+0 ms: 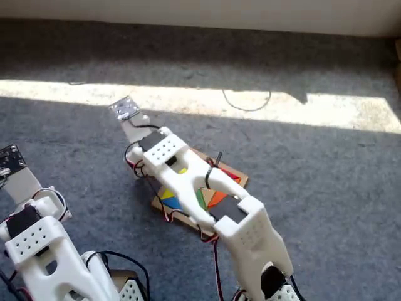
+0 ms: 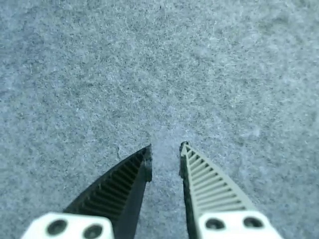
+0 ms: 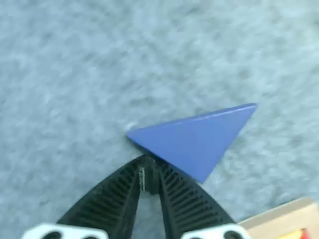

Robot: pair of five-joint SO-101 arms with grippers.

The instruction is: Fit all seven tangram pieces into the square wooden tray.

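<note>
- Blue triangle (image 3: pixel 197 142) is over the grey carpet (image 2: pixel 149 59), just beside a corner of the wooden tray (image 3: pixel 279 219). I judge it light, stiff and slick-faced, best pinched across an edge.
- My right gripper (image 3: pixel 149 162) is closed on the triangle's edge near one corner. It is a shallow hold that could let the piece pivot.
- My left gripper (image 2: pixel 165 149) is slightly parted and empty above bare carpet.
- In the high view the right arm covers much of the tray, so I cannot count the coloured pieces or see the gaps.

Grey carpet (image 1: pixel 326 182) — tray (image 3: pixel 286 216), blue triangle (image 3: pixel 197 139).
</note>
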